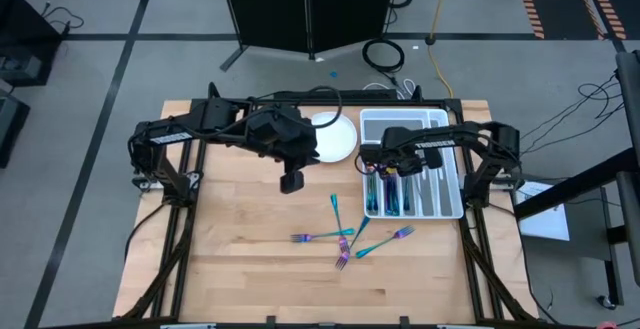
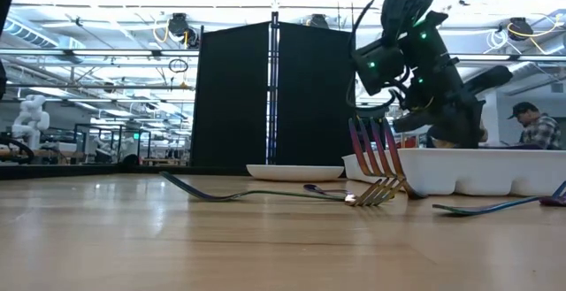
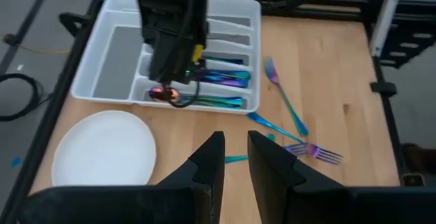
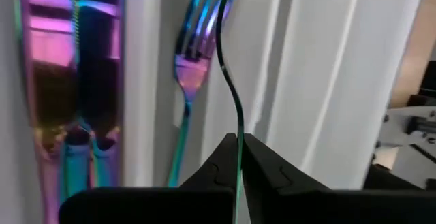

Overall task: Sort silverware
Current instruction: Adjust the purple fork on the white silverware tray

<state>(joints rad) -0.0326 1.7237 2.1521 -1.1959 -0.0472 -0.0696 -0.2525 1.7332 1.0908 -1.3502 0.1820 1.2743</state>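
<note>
Right gripper (image 4: pixel 238 157): over the white compartmented plastic cutlery tray (image 1: pixel 452 207), fingers pinched tight on the thin handle of an iridescent teal-and-pink metal fork (image 4: pixel 228 67) hanging tines-first into a slot.
Left gripper (image 3: pixel 234 161): waiting above the bare wooden table (image 1: pixel 240 269) beside the round white plate (image 1: pixel 333 139); fingers a narrow gap apart, holding nothing.
Tray contents: several shimmering blue and purple pieces lie lengthwise in the compartments nearest the table's middle; the outer slots and the wide end section look bare.
Plate contents: nothing visible on it.
Silverware still loose: four or so iridescent forks (image 1: pixel 345 237) in a crossed cluster on the table, right by the tray.
Risk, held fork: gripped edge-on by a slim handle, it may swivel and land across a divider.
Risk, loose cluster: overlapping handles could drag a neighbour when one is lifted.
</note>
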